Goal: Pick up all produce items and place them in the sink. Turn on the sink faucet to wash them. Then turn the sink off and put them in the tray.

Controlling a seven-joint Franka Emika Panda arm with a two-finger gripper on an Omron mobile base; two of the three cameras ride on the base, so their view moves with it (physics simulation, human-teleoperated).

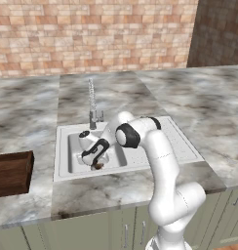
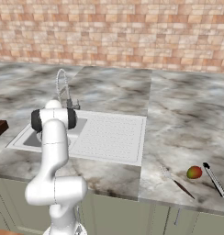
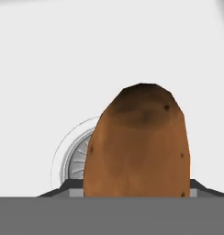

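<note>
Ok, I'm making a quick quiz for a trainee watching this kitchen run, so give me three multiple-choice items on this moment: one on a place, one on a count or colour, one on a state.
1. Where is the red-and-green fruit?
A. in the basin
B. on the counter right of the sink
C. in the tray

2. How many produce items are down in the sink basin?
A. none
B. one
C. two

3. Is water running from the faucet?
A. yes, a steady stream
B. no, none is visible
C. yes, the basin is overflowing

Answers:
1 B, the right base view shows it on the marble beside two slim utensils.
2 B, only the brown potato is there, between the jaws of the gripper near the drain.
3 B, no stream shows below the spout.
</note>
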